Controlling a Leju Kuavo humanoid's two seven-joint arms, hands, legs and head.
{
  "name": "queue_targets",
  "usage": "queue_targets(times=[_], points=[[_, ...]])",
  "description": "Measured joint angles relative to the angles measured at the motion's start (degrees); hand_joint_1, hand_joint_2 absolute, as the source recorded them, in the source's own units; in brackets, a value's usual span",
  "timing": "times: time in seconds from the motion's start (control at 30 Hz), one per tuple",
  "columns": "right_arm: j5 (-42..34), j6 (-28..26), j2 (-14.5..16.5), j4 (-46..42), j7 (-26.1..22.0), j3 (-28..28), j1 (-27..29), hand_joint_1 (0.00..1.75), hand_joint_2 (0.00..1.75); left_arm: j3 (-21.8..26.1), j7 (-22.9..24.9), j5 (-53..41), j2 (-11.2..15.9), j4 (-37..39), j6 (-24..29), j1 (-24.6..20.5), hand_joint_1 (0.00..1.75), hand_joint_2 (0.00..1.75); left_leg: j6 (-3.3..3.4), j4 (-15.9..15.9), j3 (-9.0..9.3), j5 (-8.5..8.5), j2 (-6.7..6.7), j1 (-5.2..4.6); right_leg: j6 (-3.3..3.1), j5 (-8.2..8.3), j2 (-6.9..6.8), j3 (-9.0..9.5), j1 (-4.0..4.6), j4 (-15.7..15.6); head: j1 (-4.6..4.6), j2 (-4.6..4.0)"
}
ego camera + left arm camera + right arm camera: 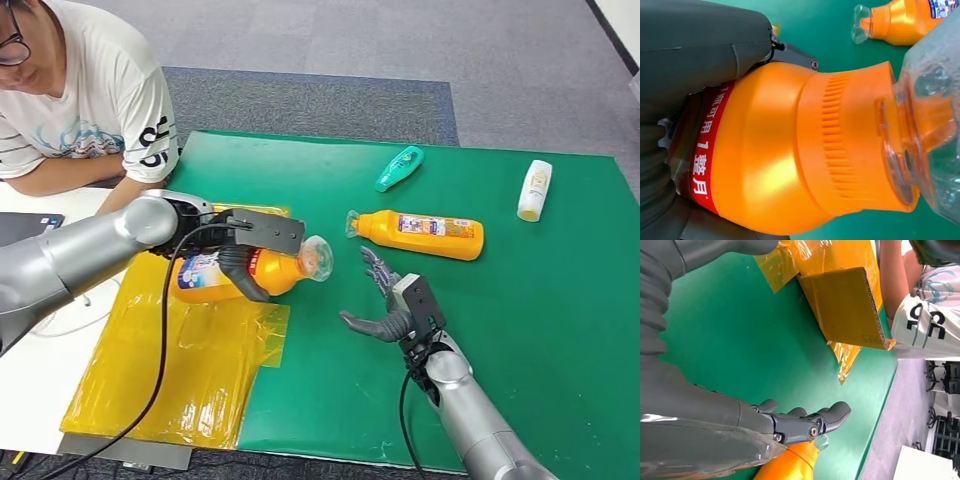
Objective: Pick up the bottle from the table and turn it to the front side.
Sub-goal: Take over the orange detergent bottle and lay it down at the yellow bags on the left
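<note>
Our left hand (240, 262) grips the orange bottle (260, 272).
Glossy plastic, ribbed neck, clear cap; our right hand (383, 300) spreads empty.

The orange plastic bottle (768, 150) wears a red label band (710, 145) with white Chinese characters, seemingly "瓶可用1整月"; the first character is partly hidden.
</note>
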Motion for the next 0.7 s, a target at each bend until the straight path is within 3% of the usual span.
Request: queue_targets(times=[0.4,0.7], points=[[0.1,0.0,0.5,-0.6,0.6,0.0,-0.9,0.00,1.75,0.7,-6.5,-7.7,-2.7,7.4,2.0,10.4,1.75,1.75,0.00,0.0,0.00,0.00,0.01,0.00,0.00,0.00,0.00,-0.02,0.00,0.0,-0.01,0.01],[-1.1,-0.4,0.6,-2.3,0.5,0.0,-1.3,0.00,1.75,2.0,-5.7,-7.9,-3.7,9.8,0.7,11.1,1.75,1.75,-0.06,0.0,0.01,0.05,-0.01,0.00,-0.04,0.03,0.00,-0.02,0.00,0.0,-0.01,0.01]])
